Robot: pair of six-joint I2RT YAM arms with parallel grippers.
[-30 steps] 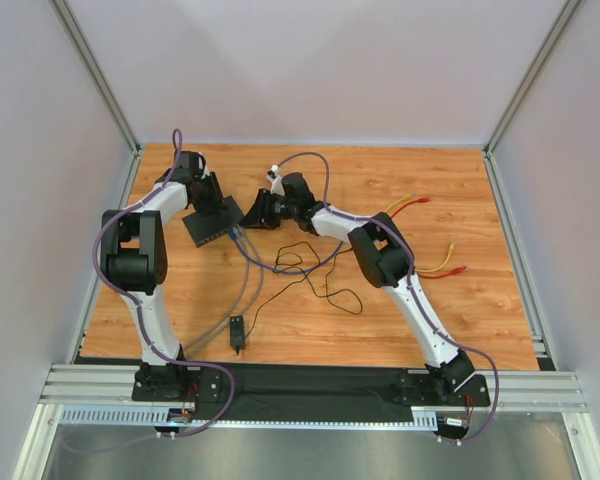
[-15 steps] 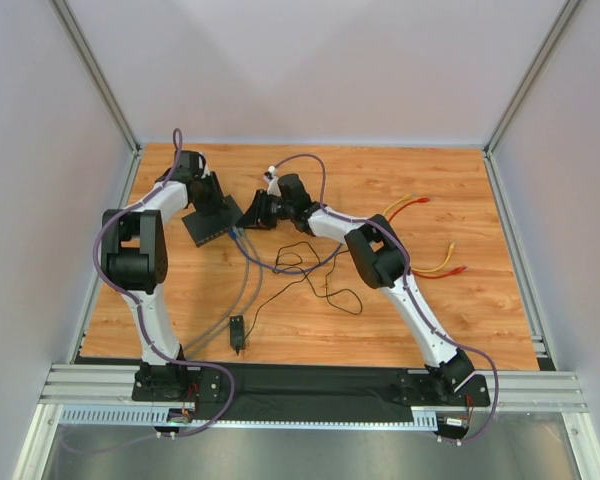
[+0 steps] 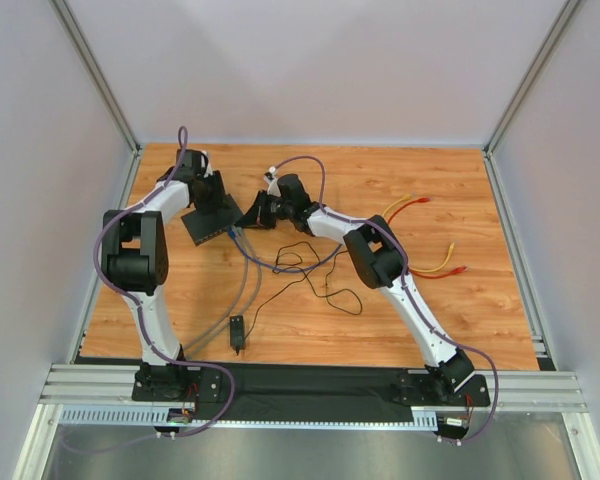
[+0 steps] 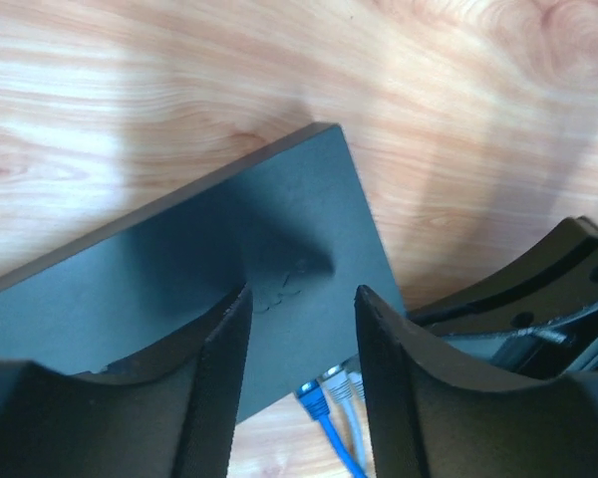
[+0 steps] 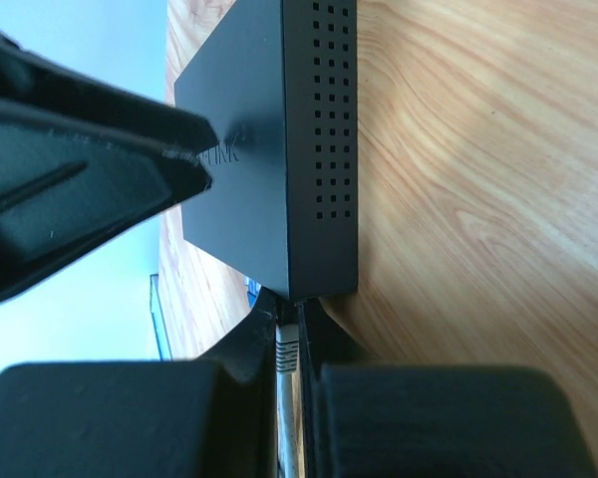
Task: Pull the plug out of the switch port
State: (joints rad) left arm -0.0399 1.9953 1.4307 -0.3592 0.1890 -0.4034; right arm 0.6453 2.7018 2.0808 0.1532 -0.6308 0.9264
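The switch (image 3: pixel 208 225) is a flat black box lying at the back left of the table. My left gripper (image 3: pixel 216 207) is open, with its fingers (image 4: pixel 219 378) set down on the top of the switch (image 4: pixel 179 279). A blue plug (image 4: pixel 314 400) and grey plugs (image 4: pixel 341 383) sit in the ports on its near edge. My right gripper (image 3: pixel 246 218) is at the switch's right corner. In the right wrist view it (image 5: pixel 289 324) is shut on a grey plug (image 5: pixel 287 347) that still sits in the port of the switch (image 5: pixel 269 149).
Grey and blue cables (image 3: pixel 246 280) run from the switch toward the near edge. A small black adapter (image 3: pixel 238 333) on a thin black wire lies near the front. Orange and yellow cables (image 3: pixel 410 206) (image 3: pixel 442 268) lie at the right.
My right gripper has moved a little left, closer in against the switch's corner. My left gripper has stayed on the switch, its wrist shifted slightly.
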